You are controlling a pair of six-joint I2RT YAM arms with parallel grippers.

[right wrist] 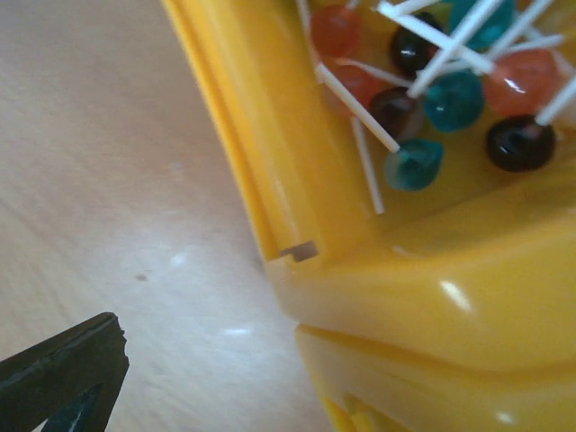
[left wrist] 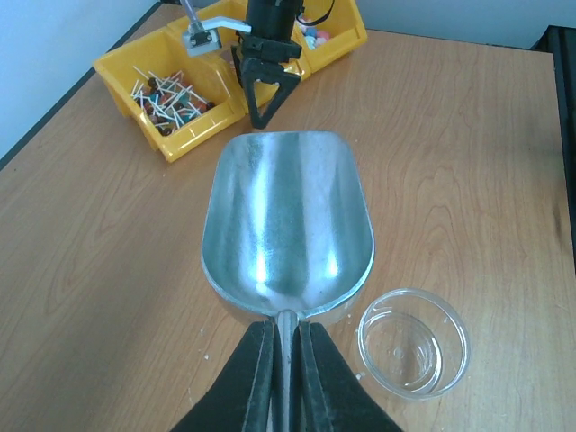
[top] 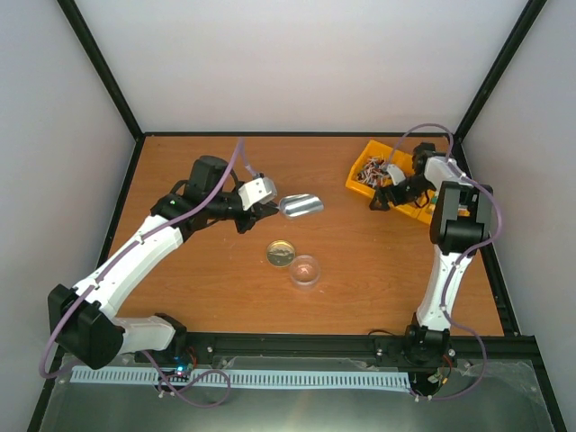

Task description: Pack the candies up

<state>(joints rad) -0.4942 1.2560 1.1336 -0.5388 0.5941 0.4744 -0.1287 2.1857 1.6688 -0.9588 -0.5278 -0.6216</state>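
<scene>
Jaws of the left gripper (left wrist: 286, 331) were pressed together on the handle of the scoop (left wrist: 286, 216), which hung empty over the table with its mouth toward the bin (left wrist: 117, 76). Jaws of the right gripper (top: 387, 198) were spread wide and pinched nothing (only one finger showed in the right wrist view); it sat just beside the bin's near corner. The candies (right wrist: 450, 99), on white sticks, all lay in the bin. The dish (left wrist: 364, 337) beside the scoop held none. The step in hand was judged to be the approach, with scooping not yet begun. The next move would call for closing the right gripper on the bin's near edge and pulling the bin over beside the scoop.
</scene>
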